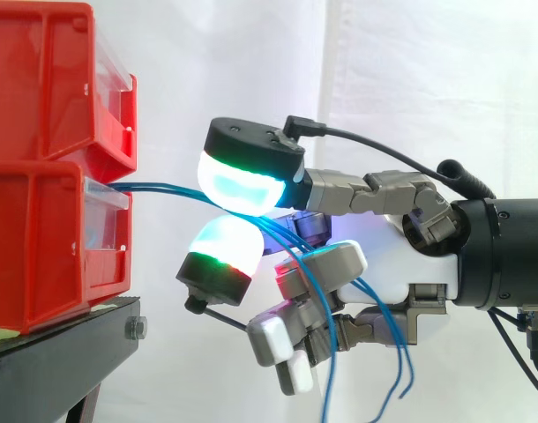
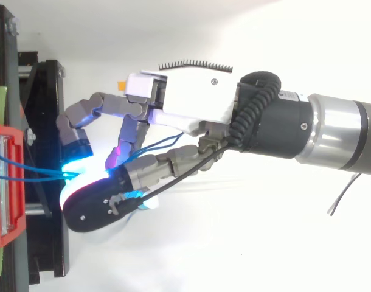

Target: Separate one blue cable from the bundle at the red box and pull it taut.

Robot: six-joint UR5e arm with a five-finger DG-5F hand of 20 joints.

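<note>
Several thin blue cables [image 1: 163, 189] leave the front of the lower red bin [image 1: 40, 247] and run right, nearly level, towards my hand [image 1: 401, 264]. Two glowing fingertips [image 1: 242, 185], one above and one below, close together on the cables a short way from the bin. Behind the pinch the strands sag across the other curled fingers, and their loose ends [image 1: 384, 339] hang below the palm. From above, two blue cable strands [image 2: 33, 170] converge from the red bin [image 2: 3, 182] into the cyan glow under my hand [image 2: 185, 103].
A second red bin [image 1: 48, 79] sits on top of the lower one. Both rest on a black stand [image 1: 66, 339] whose edge and bolt lie just below the fingertips. The black stand frame [image 2: 45, 121] lies between bin and hand. White curtain behind.
</note>
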